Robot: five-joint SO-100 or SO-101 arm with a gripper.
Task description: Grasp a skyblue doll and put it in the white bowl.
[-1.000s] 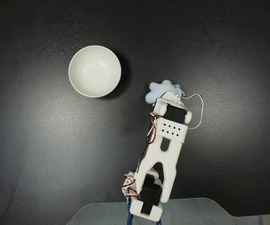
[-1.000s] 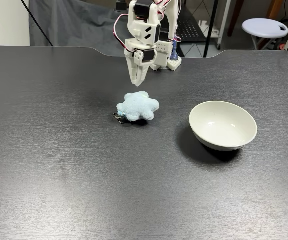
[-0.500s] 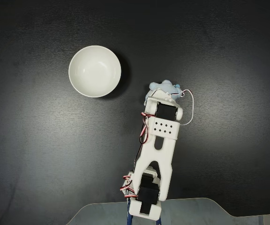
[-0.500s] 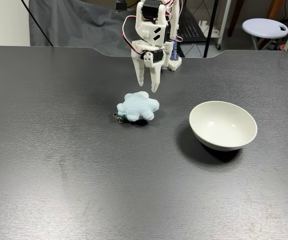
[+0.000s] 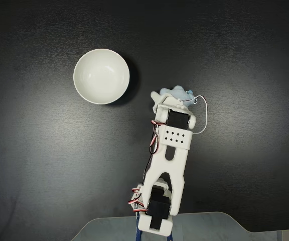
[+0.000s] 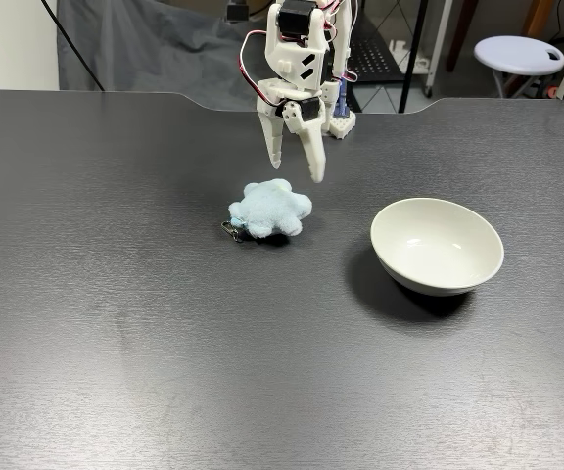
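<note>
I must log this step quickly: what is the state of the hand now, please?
Hand: open, holding nothing; it hangs above the skyblue doll, which lies on the table.

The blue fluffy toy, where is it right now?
In a fixed view, the skyblue doll lies on the black table, left of the white bowl, just below the open hand.

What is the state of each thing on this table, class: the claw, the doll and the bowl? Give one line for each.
claw: open, fingers spread, poised above the doll, holding nothing.
skyblue doll: lying on the black table, not gripped, outside the bowl.
white bowl: upright, nothing inside it, standing apart from the doll.
</note>
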